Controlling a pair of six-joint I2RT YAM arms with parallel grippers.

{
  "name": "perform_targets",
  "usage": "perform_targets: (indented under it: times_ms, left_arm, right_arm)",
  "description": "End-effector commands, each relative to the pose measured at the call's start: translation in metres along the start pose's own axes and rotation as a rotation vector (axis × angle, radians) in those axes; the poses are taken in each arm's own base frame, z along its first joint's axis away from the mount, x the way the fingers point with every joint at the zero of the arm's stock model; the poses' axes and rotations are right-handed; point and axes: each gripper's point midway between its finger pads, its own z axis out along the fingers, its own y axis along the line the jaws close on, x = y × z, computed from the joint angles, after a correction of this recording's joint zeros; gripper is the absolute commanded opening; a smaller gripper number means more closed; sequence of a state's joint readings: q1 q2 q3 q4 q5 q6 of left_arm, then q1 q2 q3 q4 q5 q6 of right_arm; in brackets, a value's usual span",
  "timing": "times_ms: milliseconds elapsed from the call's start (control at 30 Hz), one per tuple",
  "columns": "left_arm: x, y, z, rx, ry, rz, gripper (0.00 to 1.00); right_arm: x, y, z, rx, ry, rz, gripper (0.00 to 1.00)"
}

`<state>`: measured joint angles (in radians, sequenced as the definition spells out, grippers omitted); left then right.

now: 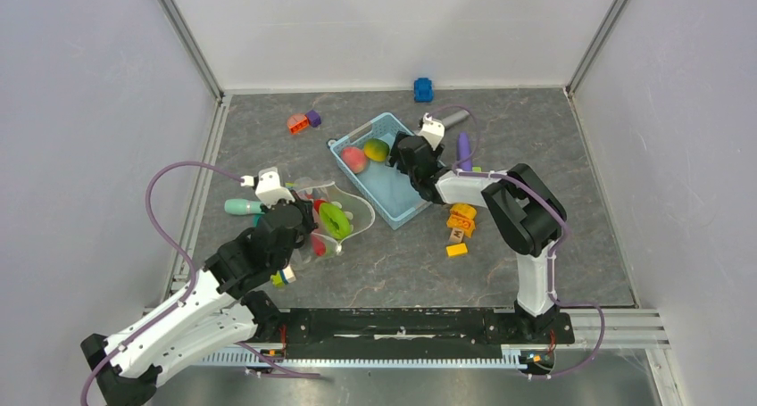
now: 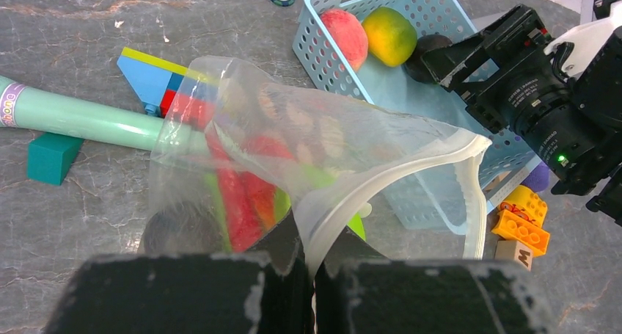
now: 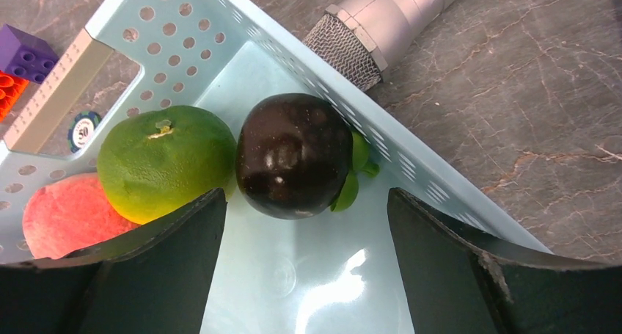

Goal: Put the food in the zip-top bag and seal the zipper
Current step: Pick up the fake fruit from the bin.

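Note:
The zip-top bag (image 1: pixel 332 211) lies left of the light-blue basket (image 1: pixel 403 201), mouth open toward it. My left gripper (image 2: pixel 315 264) is shut on the bag's mouth edge, beside the zipper strip (image 2: pixel 473 194). Red and green food (image 2: pixel 238 194) shows inside the bag (image 2: pixel 323 139). My right gripper (image 3: pixel 304 202) is open inside the basket (image 3: pixel 242 26), its jaws either side of a dark brown fruit (image 3: pixel 293 154) without touching it. A green-orange fruit (image 3: pixel 161 161) and a pink peach (image 3: pixel 62 213) lie left of it.
A silver microphone (image 3: pixel 396 11) lies just outside the basket's far wall. A purple stick (image 1: pixel 463 147), lettered blocks (image 1: pixel 461 220), a teal tube (image 2: pixel 81 117), orange and purple bricks (image 1: pixel 302 121) and a blue toy car (image 1: pixel 423 88) are scattered around.

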<state>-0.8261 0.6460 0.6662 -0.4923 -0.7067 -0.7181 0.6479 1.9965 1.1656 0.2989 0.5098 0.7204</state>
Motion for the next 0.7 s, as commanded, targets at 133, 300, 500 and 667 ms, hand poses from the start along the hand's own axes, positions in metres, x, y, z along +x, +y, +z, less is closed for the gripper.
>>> perform_targets:
  times_ms: [133,300,500,667]
  left_arm:
    - [-0.011,-0.003,0.001,-0.002,-0.045,-0.034,0.06]
    - [-0.011,-0.003,0.001,0.001,-0.043,-0.033,0.06]
    - [-0.01,-0.004,0.001,0.006,-0.041,-0.035,0.05]
    - [-0.009,-0.005,0.001,0.01,-0.038,-0.033,0.05]
  right_arm:
    - [-0.024,0.018,0.016,-0.023,-0.077,0.106,0.89]
    - [-0.02,0.016,0.024,0.0,-0.073,0.107,0.86]
    - [-0.017,0.003,0.024,0.048,-0.092,0.137,0.73]
    - [-0.021,0.001,0.018,0.014,-0.124,0.163,0.57]
